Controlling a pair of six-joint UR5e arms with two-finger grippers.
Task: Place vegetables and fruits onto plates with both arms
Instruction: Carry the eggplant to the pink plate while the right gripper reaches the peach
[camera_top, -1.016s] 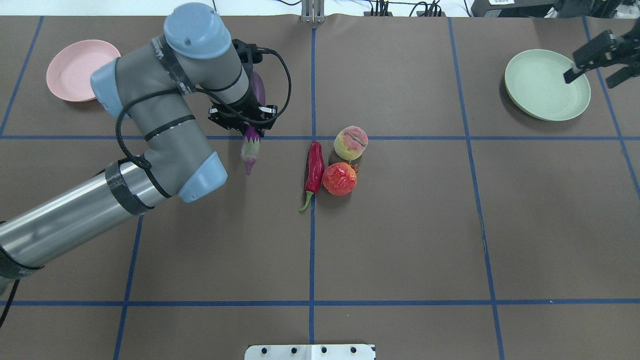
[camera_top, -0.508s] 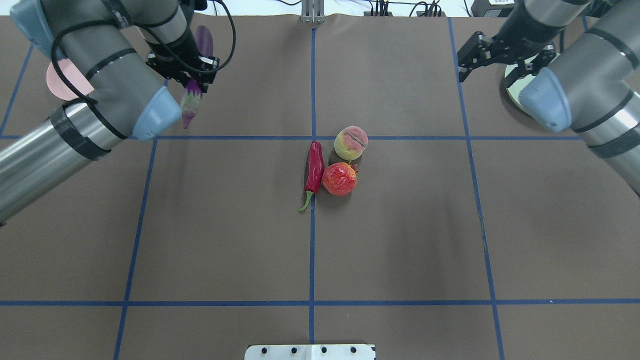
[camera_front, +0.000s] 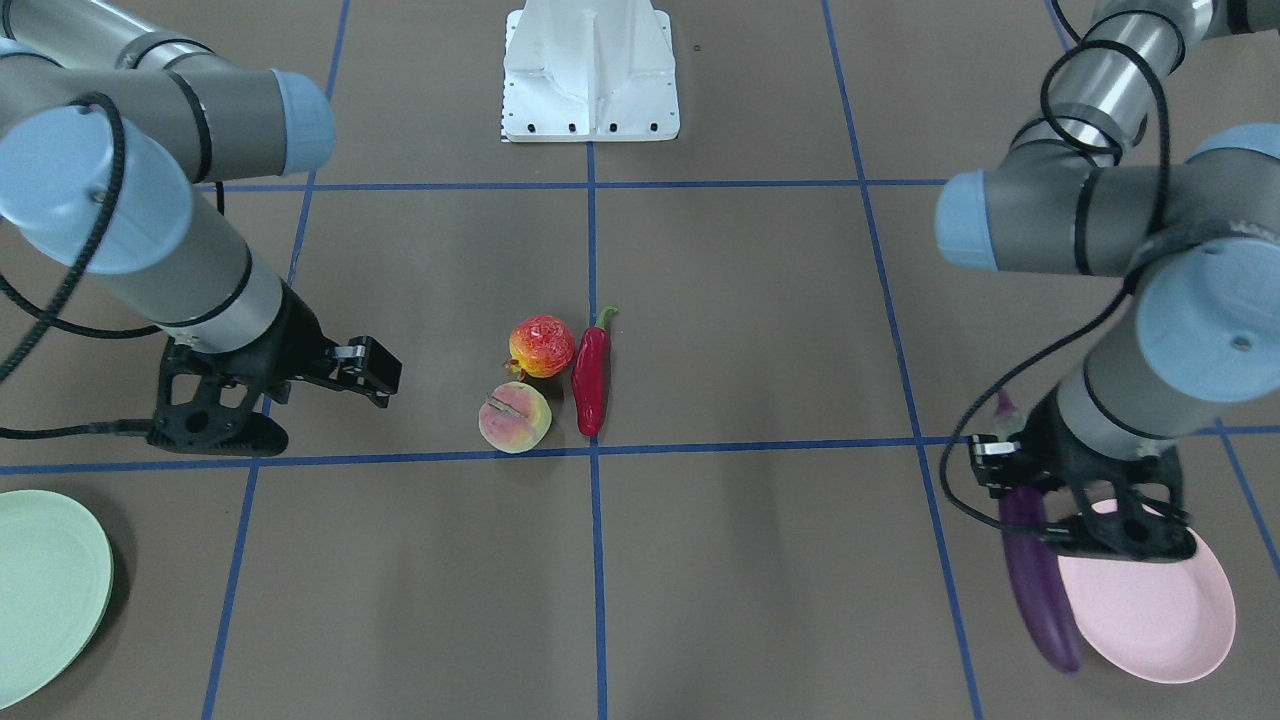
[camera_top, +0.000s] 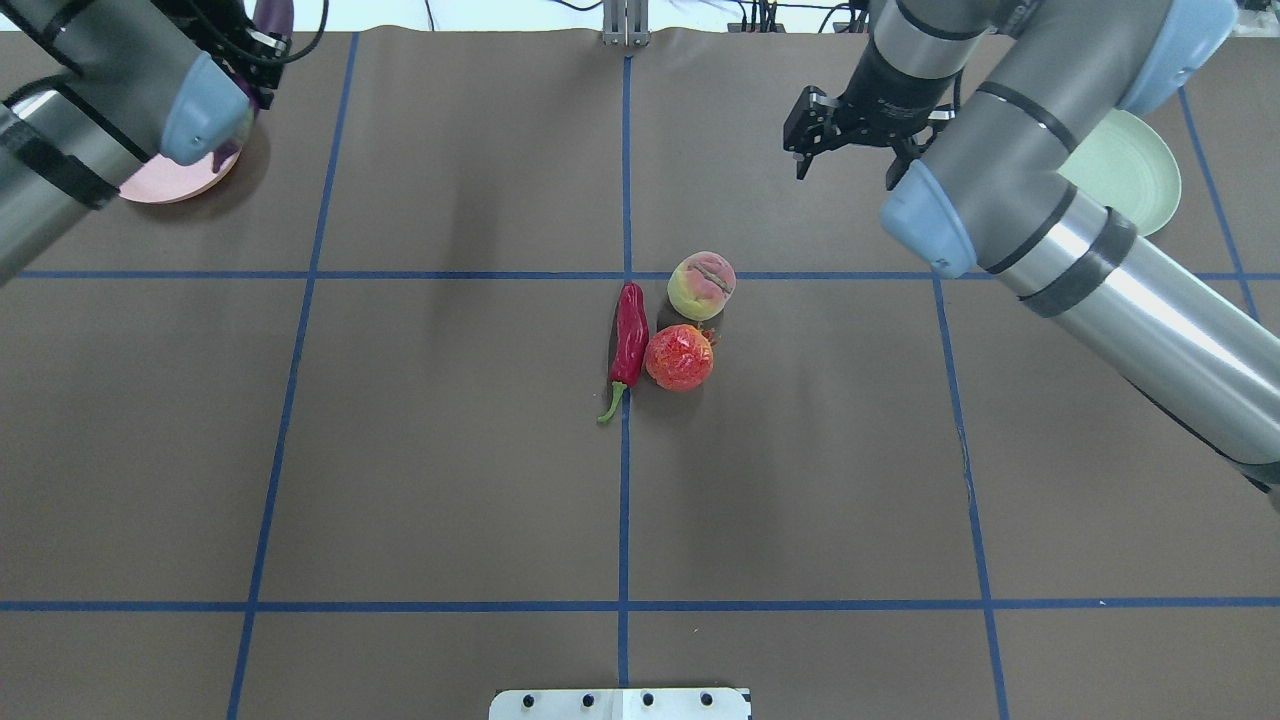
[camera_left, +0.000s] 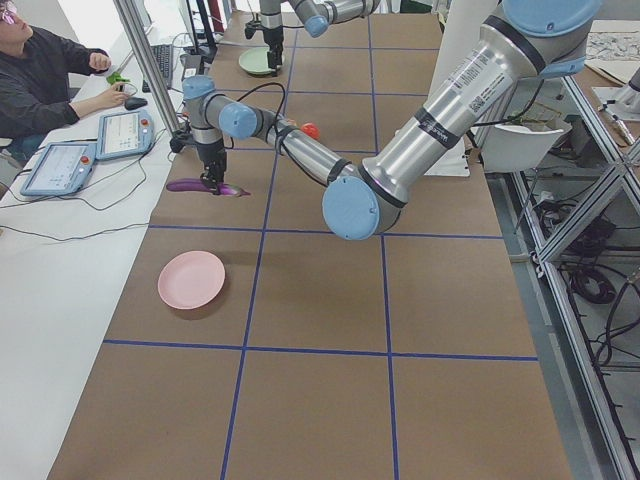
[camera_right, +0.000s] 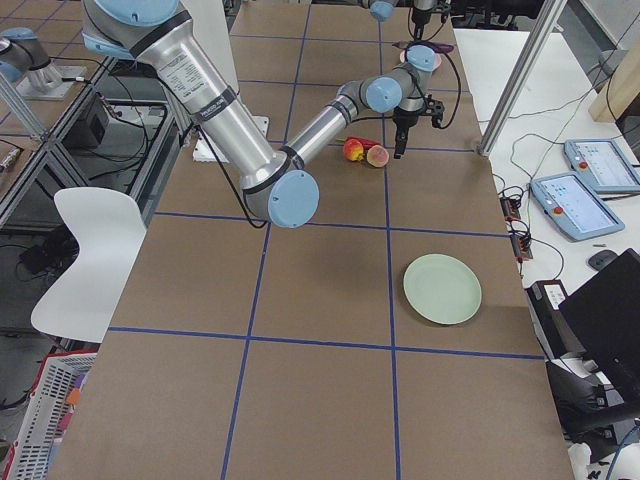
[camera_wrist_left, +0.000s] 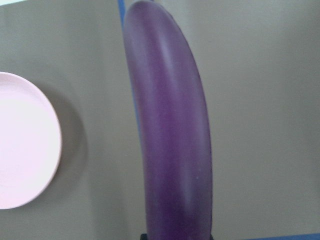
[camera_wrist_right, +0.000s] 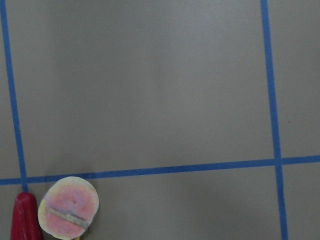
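In the front-facing view, the eggplant (camera_front: 1040, 575) is gripped near its cap by the left pincer (camera_front: 1030, 500). It is seen at the 9 o'clock rim of the pink plate (camera_front: 1160, 610), its long axis running 12 to 6 with the cap at 12. The mint plate (camera_front: 40, 590) lies at 8 o'clock on the counter (camera_front: 760, 560). The chili (camera_front: 591, 380), with its stem toward 12, the peach (camera_front: 514, 417) and the pomegranate (camera_front: 541, 346) are clustered mid-counter. The right pincer (camera_front: 310, 410) is spread open at 9 o'clock of them.

Overhead, left arm (camera_top: 70, 130) hides most of pink plate (camera_top: 180, 184) — right arm (camera_top: 1050, 230) overlaps mint plate (camera_top: 1135, 170).
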